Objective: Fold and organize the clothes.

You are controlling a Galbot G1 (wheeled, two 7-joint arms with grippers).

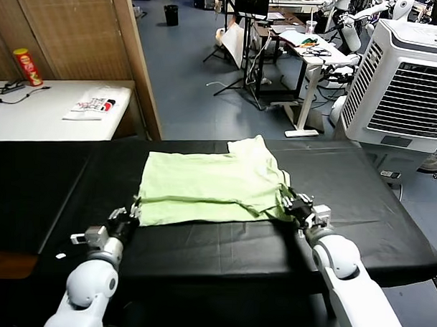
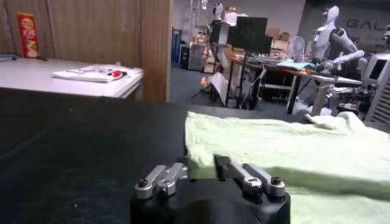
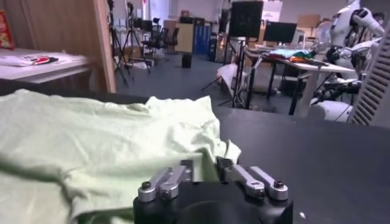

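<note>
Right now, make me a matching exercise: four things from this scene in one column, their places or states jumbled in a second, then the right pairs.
Things:
1. shirt
2. left claw
3. right claw
4. red can

Places or states:
A. standing upright on the white side table
B. open, at the shirt's near right corner
C. lying partly folded on the black table
D. open, at the shirt's near left corner

Pairs: 1-C, 2-D, 3-B, 4-A
</note>
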